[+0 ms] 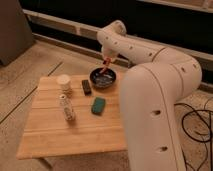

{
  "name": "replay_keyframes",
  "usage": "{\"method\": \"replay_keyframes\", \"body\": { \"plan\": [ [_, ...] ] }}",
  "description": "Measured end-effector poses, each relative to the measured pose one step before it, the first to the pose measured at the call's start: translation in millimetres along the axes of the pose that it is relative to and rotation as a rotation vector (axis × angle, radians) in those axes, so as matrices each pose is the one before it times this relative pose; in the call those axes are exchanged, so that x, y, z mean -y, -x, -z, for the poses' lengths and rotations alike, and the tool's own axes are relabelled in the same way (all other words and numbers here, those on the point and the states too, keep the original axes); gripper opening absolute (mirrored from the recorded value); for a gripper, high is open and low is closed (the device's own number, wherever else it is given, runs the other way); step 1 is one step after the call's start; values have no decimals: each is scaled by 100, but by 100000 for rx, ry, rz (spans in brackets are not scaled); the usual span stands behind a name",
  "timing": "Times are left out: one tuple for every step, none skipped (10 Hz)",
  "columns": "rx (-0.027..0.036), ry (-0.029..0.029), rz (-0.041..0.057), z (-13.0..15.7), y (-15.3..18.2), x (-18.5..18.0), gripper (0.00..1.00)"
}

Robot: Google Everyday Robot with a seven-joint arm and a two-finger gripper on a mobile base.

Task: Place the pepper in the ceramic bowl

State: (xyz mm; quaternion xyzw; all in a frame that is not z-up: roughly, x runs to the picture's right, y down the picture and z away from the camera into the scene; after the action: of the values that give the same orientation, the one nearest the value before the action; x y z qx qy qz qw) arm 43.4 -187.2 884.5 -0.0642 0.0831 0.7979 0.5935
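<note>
The ceramic bowl (pixel 102 78) is dark and round and sits at the far edge of the wooden table (pixel 75 132). My gripper (pixel 106 60) hangs high above the bowl's far rim at the end of the white arm. It is shut on the pepper (pixel 105 65), a small red-orange chili that points down toward the inside of the bowl. The pepper's tip is over the bowl and does not rest in it.
A cream cup (pixel 63 81) stands at the table's far left. A small dark block (pixel 86 87) lies beside the bowl, and a teal sponge (pixel 98 105) lies in front of it. A clear bottle (pixel 66 107) stands left of centre. The large white arm body (pixel 160 105) covers the table's right side.
</note>
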Motion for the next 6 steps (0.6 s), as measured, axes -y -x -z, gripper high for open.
{"method": "replay_keyframes", "body": {
  "plan": [
    [-679,-578,-64,-1060,472,37,0],
    [-2227,-558,-200,-1929,86,-213,0],
    [-1735,-711,767,-1212,-277,-298,0],
    [-2148,-777,1974,-1528,-320,-724,0],
    [-976,31,1753,-818,2,-804,0],
    [-412,316,1683,-757,212,-689,0]
  ]
}}
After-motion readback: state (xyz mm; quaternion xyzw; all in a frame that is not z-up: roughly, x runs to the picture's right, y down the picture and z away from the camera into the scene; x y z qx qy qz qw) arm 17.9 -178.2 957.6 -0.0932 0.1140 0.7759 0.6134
